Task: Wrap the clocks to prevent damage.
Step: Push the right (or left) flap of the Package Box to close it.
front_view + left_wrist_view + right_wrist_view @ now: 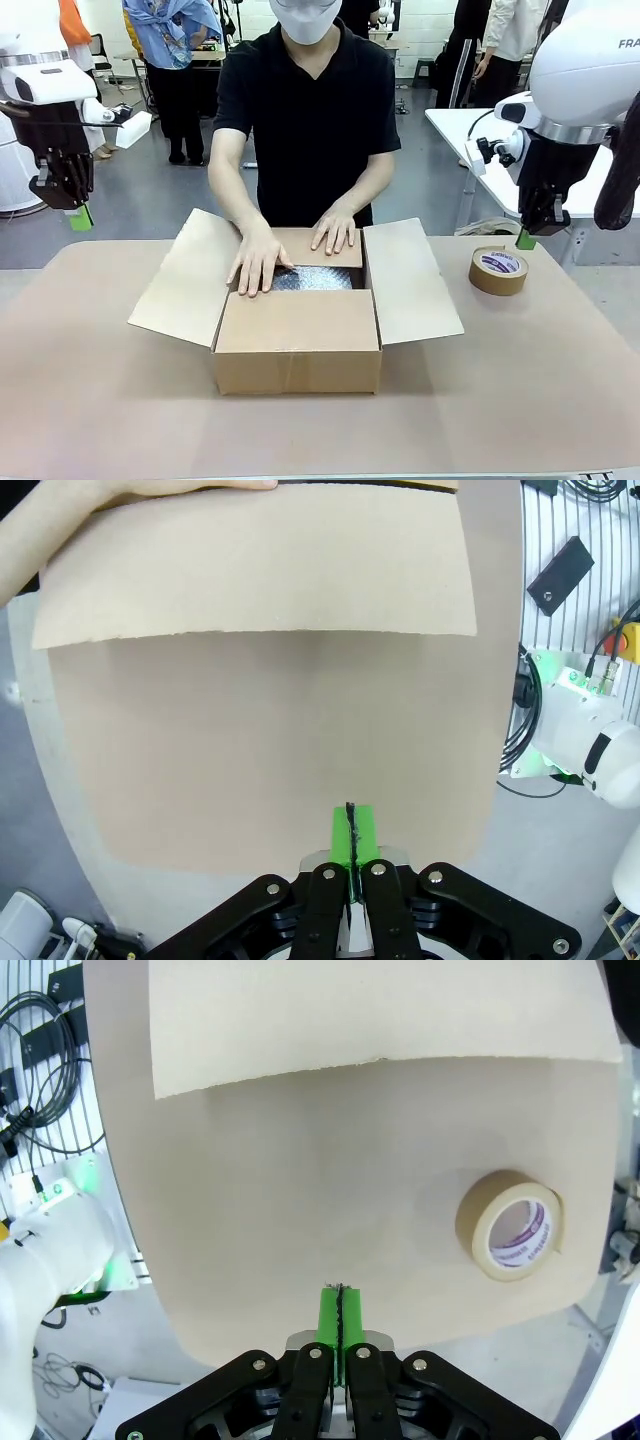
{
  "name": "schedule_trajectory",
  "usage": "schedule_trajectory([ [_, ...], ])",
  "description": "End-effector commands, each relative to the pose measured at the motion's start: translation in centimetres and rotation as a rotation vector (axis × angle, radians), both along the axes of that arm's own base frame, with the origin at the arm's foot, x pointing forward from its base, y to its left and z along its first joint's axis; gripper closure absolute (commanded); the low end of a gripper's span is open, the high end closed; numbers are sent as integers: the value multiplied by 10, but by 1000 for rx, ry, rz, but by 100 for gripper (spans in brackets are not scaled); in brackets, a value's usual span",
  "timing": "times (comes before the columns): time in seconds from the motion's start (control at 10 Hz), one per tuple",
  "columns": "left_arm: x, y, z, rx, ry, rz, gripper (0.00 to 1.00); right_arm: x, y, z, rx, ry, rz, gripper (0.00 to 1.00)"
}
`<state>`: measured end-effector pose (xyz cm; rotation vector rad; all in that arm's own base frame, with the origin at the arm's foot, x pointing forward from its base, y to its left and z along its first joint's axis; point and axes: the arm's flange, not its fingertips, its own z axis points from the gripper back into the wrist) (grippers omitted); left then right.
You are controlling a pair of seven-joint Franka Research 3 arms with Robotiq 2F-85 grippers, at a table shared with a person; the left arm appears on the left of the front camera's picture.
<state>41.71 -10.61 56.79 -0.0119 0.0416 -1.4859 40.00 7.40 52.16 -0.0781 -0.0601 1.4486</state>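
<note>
left gripper (78, 215) hangs above the table's (90, 400) left end, well apart from the box, pointing down. in its wrist view the green pads (351, 825) are pressed together with nothing between them, so clenched on air. below it we see bare table (280, 770), the box's left flap (260, 565) and a bit of the person's forearm (50, 540) at the top edge.

cardboard box (297, 345) sits mid-table, open: left flap (185, 280) and right flap (408, 280) splayed outward, near flap folded inward over the box's near part, far flap (305, 243) folded inward. the person stands at the far side with both hands on it: one hand (257, 262) flat across the far flap's edge, fingers reaching onto the bubble wrap (318, 279), the other hand (335, 230) flat on the far flap. the bubble wrap shows in the gap inside the box (whether the clocks are under it, we can't tell).

tape roll (498, 270) lies flat on the table right of the right flap, apart from it. the right wrist view has it (508, 1225) beyond that flap (380, 1015).

right gripper (525, 240) hovers above the table's far right edge, just beyond the tape – pads shut together (341, 1310), holding nothing.
</note>
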Motion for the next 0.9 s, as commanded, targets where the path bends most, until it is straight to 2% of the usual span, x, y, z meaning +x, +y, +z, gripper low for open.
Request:
schedule_trajectory([
  [0.0,0,2,3,2,1,2,100,-1,0,-1,6,-1,-7,99],
  [0.8,0,2,3,2,1,2,100,-1,0,-1,6,-1,-7,99],
])
